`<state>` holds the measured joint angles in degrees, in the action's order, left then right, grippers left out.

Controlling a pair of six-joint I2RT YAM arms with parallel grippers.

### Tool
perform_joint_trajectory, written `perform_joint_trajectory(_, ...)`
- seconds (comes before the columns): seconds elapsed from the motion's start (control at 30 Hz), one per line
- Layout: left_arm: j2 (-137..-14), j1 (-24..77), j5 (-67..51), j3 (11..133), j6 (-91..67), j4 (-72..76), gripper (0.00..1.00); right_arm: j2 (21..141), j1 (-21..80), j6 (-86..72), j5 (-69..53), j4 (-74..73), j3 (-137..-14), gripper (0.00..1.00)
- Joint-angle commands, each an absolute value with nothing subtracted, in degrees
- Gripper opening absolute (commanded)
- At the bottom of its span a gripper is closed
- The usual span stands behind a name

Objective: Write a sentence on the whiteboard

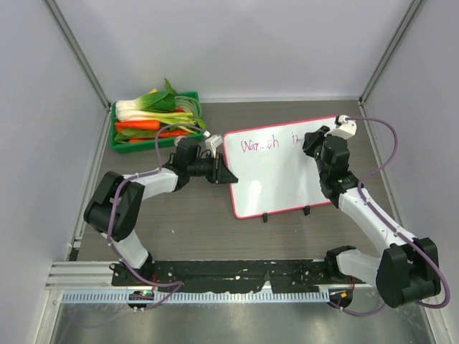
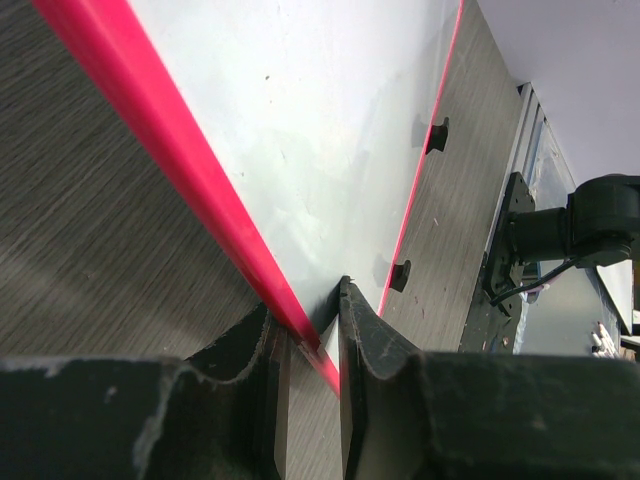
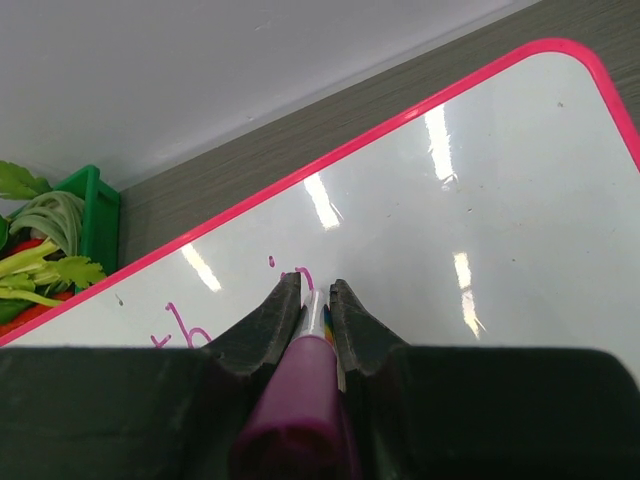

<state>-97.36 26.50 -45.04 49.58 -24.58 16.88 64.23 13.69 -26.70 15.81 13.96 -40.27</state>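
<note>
The whiteboard [image 1: 276,172], glossy white with a pink-red frame and two black feet, stands tilted on the table. Pink handwriting, the sentence [image 1: 259,145], runs along its far edge; more letters show in the right wrist view [image 3: 190,330]. My left gripper [image 1: 228,175] is shut on the board's left frame edge [image 2: 300,325], one finger on each side. My right gripper [image 1: 313,143] is shut on a purple-capped marker [image 3: 305,385], its tip down on the board [image 3: 480,230] just past the last pink letters.
A green crate [image 1: 154,125] of toy vegetables stands at the far left, close behind my left arm; it also shows in the right wrist view [image 3: 90,215]. White enclosure walls stand on three sides. A black rail [image 1: 237,276] runs along the near edge.
</note>
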Motion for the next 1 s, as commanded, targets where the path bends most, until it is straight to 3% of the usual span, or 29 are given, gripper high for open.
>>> perform_joint_trajectory(0.0,-99.5,28.0,-40.9,48.8,-17.3,12.1,0.00,65.7,13.4,-26.1,18.5,14.9,-43.2,0.01)
perform_joint_trajectory(0.97,-99.4,28.0,-40.6,48.8,-17.3,12.0,0.00,64.9,12.0,-26.5,18.5,11.0,-41.0,0.01)
